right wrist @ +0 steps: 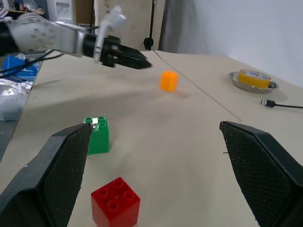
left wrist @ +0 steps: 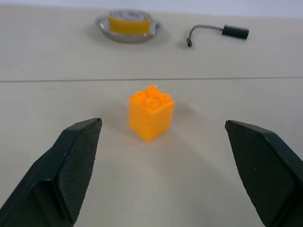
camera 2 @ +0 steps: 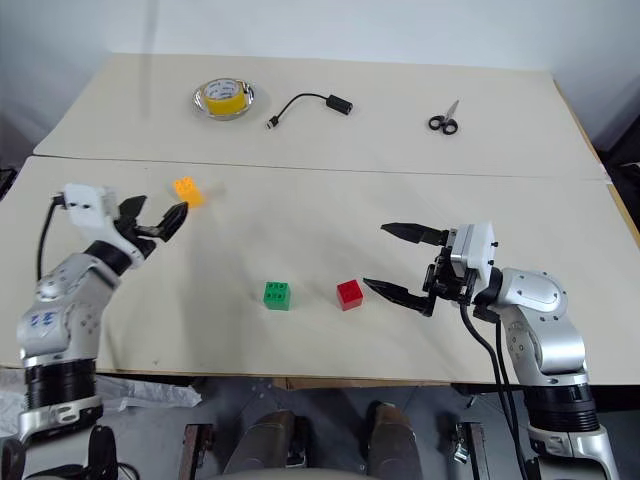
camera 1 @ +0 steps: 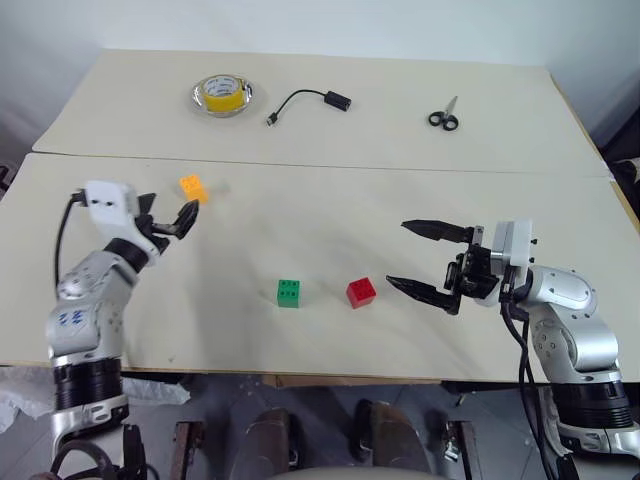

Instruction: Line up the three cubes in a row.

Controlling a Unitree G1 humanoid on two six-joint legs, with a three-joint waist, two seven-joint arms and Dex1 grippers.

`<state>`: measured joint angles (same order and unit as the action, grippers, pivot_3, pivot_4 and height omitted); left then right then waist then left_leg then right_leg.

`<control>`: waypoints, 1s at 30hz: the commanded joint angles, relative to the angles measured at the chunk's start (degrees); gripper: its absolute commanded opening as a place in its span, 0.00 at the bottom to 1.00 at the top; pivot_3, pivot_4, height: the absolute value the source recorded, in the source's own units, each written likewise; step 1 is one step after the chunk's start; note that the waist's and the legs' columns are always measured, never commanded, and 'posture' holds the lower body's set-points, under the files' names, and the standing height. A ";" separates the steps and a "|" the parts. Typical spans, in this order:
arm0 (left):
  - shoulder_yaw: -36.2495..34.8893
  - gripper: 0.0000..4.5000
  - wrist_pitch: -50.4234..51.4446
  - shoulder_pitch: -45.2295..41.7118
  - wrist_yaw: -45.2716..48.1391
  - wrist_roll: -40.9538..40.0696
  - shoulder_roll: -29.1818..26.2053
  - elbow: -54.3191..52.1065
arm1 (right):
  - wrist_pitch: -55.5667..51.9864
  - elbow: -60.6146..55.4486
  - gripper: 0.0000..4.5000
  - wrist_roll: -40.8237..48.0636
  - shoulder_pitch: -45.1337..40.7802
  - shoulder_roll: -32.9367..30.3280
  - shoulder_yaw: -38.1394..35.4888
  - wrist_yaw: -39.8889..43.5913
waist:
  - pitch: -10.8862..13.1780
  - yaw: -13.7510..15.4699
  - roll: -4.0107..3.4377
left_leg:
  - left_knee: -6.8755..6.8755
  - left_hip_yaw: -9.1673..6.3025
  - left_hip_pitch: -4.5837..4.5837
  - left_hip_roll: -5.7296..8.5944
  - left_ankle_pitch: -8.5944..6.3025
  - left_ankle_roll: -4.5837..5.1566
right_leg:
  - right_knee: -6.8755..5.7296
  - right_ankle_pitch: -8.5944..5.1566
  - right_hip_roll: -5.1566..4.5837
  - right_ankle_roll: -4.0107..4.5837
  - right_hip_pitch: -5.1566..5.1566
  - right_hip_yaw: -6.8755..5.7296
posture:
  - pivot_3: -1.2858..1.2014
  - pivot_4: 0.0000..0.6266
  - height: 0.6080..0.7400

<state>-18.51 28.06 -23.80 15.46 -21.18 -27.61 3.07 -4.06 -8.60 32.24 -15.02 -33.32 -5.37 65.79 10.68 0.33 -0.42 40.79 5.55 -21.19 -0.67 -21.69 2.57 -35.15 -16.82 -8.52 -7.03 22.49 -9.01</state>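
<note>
Red cube (camera 1: pixel 361 292) lies just off the spread, empty right gripper (camera 1: pixel 421 259), with the green cube (camera 1: pixel 289 293) beside it. Orange-yellow cube (left wrist: pixel 151 111), well apart from the green cube, sits upright before the wide-open, empty left gripper (camera 1: pixel 171 219). Best to centre both fingers around it, then close. Bare table (camera 1: pixel 330 235) between cubes leaves carrying room.

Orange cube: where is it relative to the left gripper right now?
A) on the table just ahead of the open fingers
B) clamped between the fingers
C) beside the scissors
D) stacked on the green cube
A: the orange cube sits on the table, apart from and ahead of the open left gripper.
</note>
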 commanded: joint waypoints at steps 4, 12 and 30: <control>2.09 0.98 1.75 -9.06 -13.21 5.06 8.42 6.64 | -0.48 -3.09 1.00 1.25 1.39 -0.49 -1.34 -0.56 | 0.02 0.69 0.06 | 0.14 -0.04 -0.07 -0.03 0.01 0.00 | 0.04 0.01 0.03 -0.02 -0.05 -0.03 | 0.52 0.24 1.00; 4.30 0.98 -2.66 -15.68 -17.15 9.64 11.34 17.34 | -0.71 -2.91 1.00 0.96 1.41 0.08 -0.71 -0.84 | 0.03 1.08 0.09 | 0.17 -0.01 -0.08 -0.01 0.01 0.00 | 0.06 0.03 0.03 -0.05 -0.05 -0.01 | 0.52 0.24 1.00; 4.10 0.90 -17.93 -24.95 -16.09 11.45 11.13 37.96 | 0.38 -1.05 1.00 -0.19 2.49 1.03 -0.56 -1.15 | 0.04 1.11 0.11 | 0.18 -0.01 -0.09 0.02 0.01 0.01 | 0.06 0.03 0.02 -0.06 -0.06 -0.05 | 0.52 0.24 1.00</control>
<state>-14.58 11.57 -47.44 -1.08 -10.17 -16.24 41.52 -4.82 -9.15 31.88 -12.81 -32.45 -5.31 64.63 10.72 1.44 -0.31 40.97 5.54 -21.28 -0.65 -21.67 2.57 -35.10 -16.79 -8.49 -7.09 22.44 -9.06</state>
